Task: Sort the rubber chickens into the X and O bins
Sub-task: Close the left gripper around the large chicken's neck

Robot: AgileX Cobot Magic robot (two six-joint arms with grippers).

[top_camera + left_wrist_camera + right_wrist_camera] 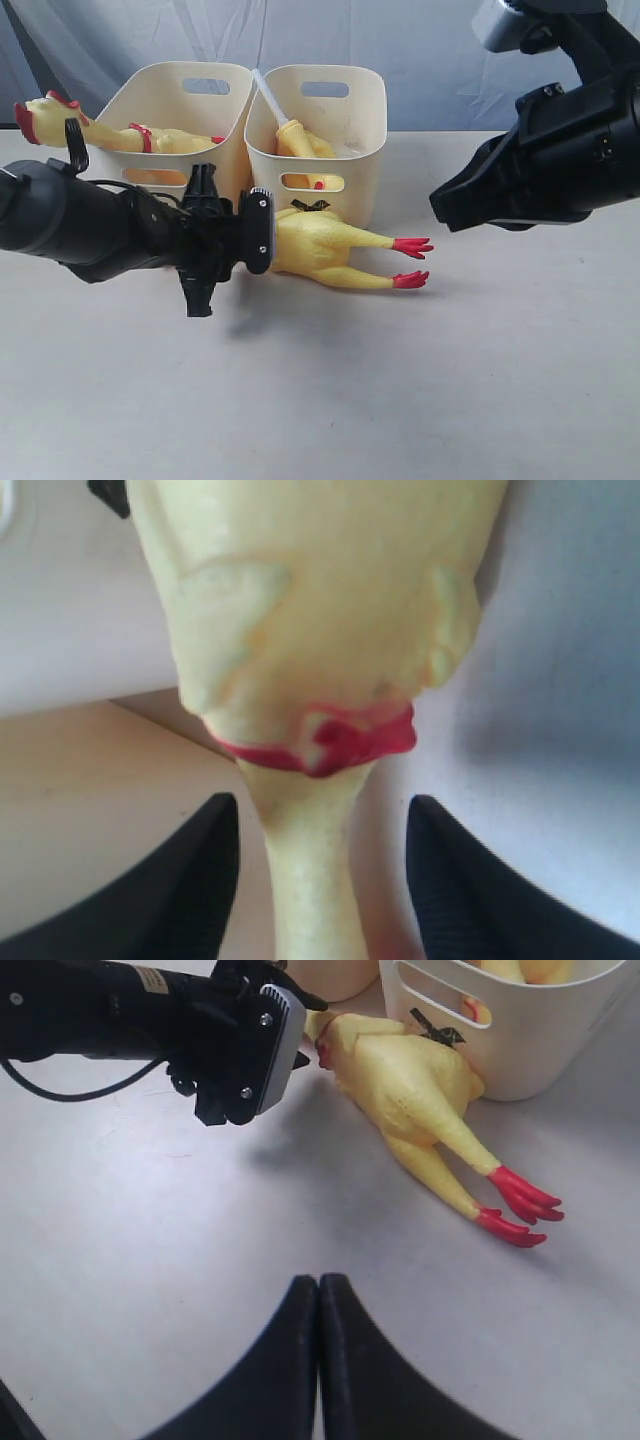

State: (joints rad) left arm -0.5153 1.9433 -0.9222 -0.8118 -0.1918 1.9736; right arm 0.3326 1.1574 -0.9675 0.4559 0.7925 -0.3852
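Between the spread fingers of my left gripper (322, 805) sits the neck of a chicken (335, 250), with a gap on each side as far as I can tell. It lies on the table (420, 400), just in front of the right-hand tub (362, 130). My right gripper (318, 1305) is pressed together, holding nothing

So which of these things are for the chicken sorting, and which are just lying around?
For the job: loose chicken on the table; draped chicken over the left bin; tucked chicken in the right bin; open left pincer straddling the loose chicken's neck.
Just lying about: white stick in the right bin; grey backdrop.
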